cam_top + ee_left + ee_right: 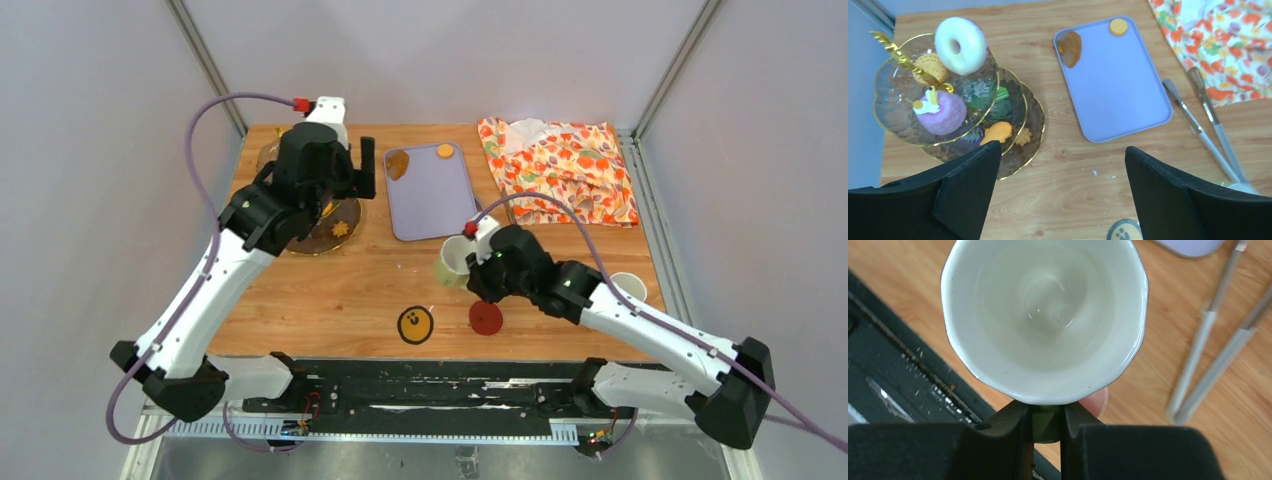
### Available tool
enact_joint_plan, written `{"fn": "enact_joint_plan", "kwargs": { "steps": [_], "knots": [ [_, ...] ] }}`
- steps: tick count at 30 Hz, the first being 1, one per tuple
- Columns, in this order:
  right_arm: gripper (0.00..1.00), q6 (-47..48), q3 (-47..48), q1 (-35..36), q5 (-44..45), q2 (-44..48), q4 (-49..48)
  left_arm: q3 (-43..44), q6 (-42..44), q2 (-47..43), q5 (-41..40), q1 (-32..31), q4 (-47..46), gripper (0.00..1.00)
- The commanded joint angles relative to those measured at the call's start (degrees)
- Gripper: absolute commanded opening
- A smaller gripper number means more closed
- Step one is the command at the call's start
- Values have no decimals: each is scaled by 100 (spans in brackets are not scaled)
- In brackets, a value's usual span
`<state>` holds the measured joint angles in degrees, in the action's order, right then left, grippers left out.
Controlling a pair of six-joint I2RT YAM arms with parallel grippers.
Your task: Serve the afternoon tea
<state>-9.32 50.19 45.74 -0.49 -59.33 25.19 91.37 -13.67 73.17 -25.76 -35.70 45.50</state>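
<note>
Right gripper (1048, 416) clamps shut on the mug (1043, 320) just below its rim. Left gripper (1063, 152) fingers spread wide, empty, near the glass stand (1032, 125).

flat rectangular tray (1128, 90): plain lilac
crumpled cloth (560, 165): orange flowers, pretty loud
round ceramic mug (1045, 315): creamy white

Glass stand (322, 240) mostly behind left arm (228, 262), tongs (1191, 360) mostly behind right arm

On your wooden worktop (340, 290) you have: one lilac tray (432, 195), rear centre; one orange-floral cloth (560, 165), rear right; metal tongs (1198, 125) beside the tray; red disc (486, 318) and yellow smiley disc (415, 324), front.
</note>
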Motion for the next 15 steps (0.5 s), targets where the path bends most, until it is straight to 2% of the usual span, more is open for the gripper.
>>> {"fn": "enact_joint_plan", "kwargs": {
  "steps": [1, 8, 15],
  "knots": [
    [1, 147, 17, 1072, 571, -367, -891, -165, -457, -489, 215, 220, -169, 98],
    [1, 466, 390, 2277, 1358, -1442, -1026, -442, -504, -566, 405, 239, -206, 98],
    [1, 592, 345, 2695, 1558, -1973, -1264, -745, -424, -707, 300, 235, -459, 98]
  ]
}}
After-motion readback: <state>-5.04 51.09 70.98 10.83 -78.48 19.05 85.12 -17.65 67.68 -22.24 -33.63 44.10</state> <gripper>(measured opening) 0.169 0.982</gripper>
